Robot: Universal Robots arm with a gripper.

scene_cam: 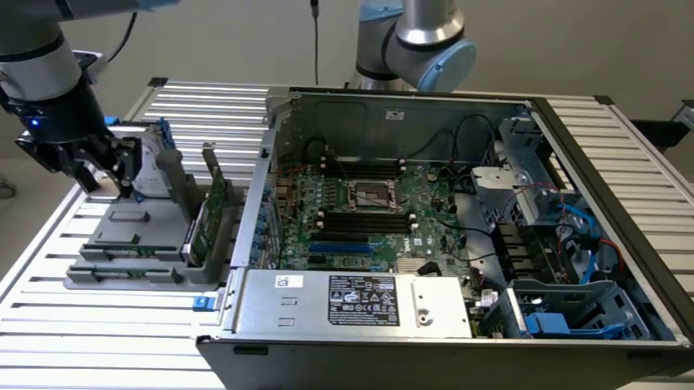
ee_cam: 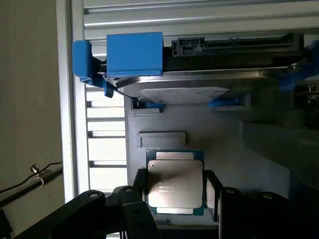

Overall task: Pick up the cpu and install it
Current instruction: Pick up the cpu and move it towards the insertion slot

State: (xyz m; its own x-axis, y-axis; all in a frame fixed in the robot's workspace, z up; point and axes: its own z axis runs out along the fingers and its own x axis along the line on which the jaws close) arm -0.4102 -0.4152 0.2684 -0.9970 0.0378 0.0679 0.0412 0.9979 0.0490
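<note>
We are at the pick-up step. The black two-finger gripper (ee_cam: pixel 175 191) points straight down, jaws closed on opposite edges of the small flat square silver-grey cpu (ee_cam: pixel 174 178), low over the grey plastic tray (ee_cam: pixel 234 154). Just beyond lies the silver hard drive with blue handles (ee_cam: pixel 174 92). We judge that lifting calls for a level, vertical pull. The dark metal-framed socket (scene_cam: pixel 372 195) lies well apart, inside the open case (scene_cam: pixel 607 162).

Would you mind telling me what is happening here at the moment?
The robot arm's claw is down at the grey tray beside the open computer case. It appears closed on the cpu, gripping it by two opposite edges. The socket inside the case sits empty, so the chip is not yet installed.
</note>
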